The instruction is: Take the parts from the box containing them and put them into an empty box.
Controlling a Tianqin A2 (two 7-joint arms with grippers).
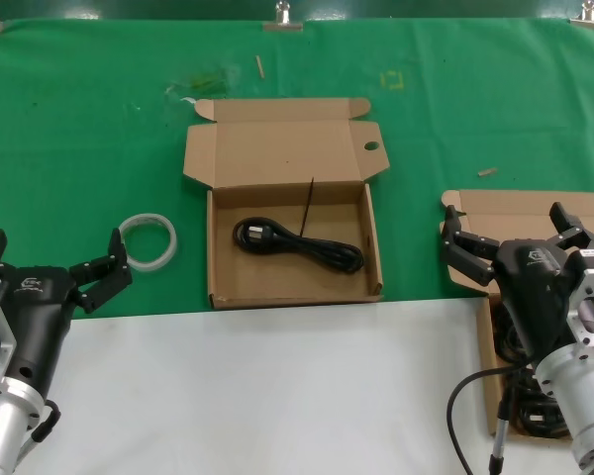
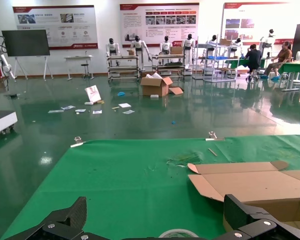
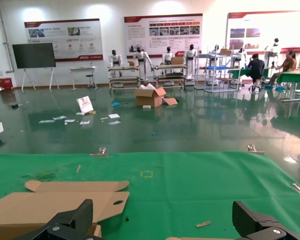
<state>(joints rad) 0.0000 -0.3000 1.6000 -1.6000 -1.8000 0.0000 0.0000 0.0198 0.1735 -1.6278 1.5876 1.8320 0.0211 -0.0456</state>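
Note:
The box with a round hole in its lid flap [image 1: 293,287] lies open at the middle of the green cloth, with one black power cord [image 1: 299,243] coiled in it. This box also shows in the left wrist view [image 2: 250,185] and the right wrist view [image 3: 50,202]. The plain box [image 1: 483,213] lies at the right, mostly hidden under my right arm; more black cords [image 1: 523,408] show in it below the arm. My right gripper [image 1: 510,230] is open and empty above that box. My left gripper [image 1: 54,253] is open and empty at the left, beside the white ring.
A white ring [image 1: 148,240] lies on the cloth left of the middle box, and its top shows in the left wrist view [image 2: 178,233]. The white table strip [image 1: 277,396] runs along the front. Small scraps [image 1: 487,171] lie on the cloth. Clips [image 1: 283,15] hold the far edge.

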